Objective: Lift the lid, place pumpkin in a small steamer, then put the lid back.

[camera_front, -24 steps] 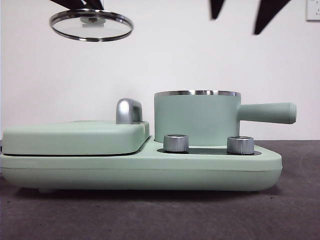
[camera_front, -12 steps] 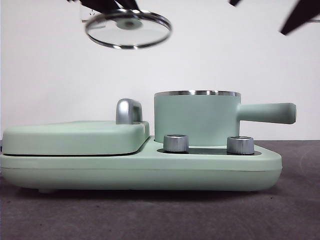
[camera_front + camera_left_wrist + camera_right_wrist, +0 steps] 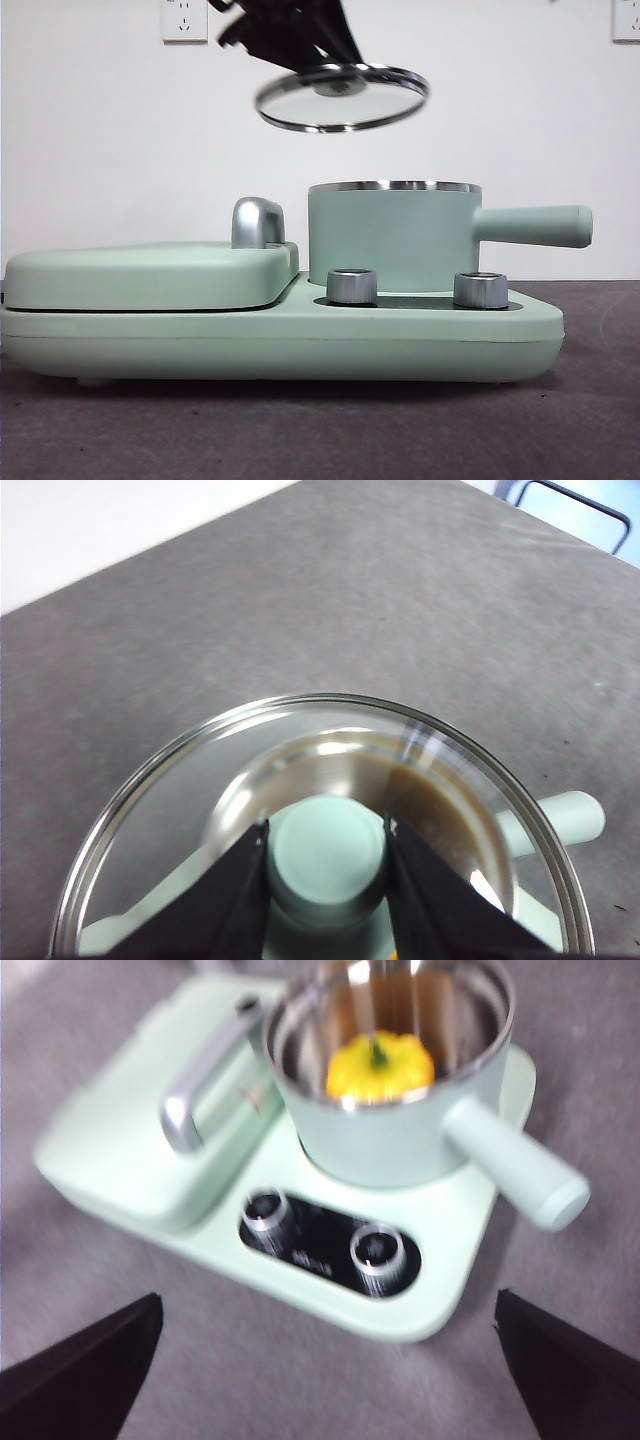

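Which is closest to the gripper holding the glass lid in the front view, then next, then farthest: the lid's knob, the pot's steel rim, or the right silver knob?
From the left gripper, front view:
1. The lid's knob, clamped between its jaws.
2. The small steamer's steel rim, below and a bit right.
3. The right silver knob, lowest, on the base front.
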`<state>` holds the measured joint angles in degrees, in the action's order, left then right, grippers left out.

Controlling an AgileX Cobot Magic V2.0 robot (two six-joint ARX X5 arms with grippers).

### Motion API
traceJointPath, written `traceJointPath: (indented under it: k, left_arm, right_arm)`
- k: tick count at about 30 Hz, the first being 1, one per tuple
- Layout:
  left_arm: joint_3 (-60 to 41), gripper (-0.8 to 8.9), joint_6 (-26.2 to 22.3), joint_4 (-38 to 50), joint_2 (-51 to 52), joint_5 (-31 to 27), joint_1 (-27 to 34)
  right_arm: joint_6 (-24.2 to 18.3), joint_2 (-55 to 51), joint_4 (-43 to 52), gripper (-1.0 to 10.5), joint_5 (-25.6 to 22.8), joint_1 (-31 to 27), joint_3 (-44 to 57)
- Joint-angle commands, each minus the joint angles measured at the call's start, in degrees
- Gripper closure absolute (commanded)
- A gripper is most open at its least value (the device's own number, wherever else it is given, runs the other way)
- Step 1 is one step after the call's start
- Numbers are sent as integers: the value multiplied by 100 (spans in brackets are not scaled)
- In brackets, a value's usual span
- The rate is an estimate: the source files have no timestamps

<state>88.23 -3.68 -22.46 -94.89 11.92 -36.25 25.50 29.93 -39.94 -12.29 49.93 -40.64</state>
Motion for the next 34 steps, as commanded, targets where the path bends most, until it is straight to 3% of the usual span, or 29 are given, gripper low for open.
traceJointPath:
  k: [1,34]
  left_arm:
    - [133,796,-151,295,-240,15,-149]
    - [133,799,-660,861,-1222,15,-428]
  right_arm:
    - [138,-214,52,410,-42,68,-7]
    - [155,-649,-131,410,22,68,-7]
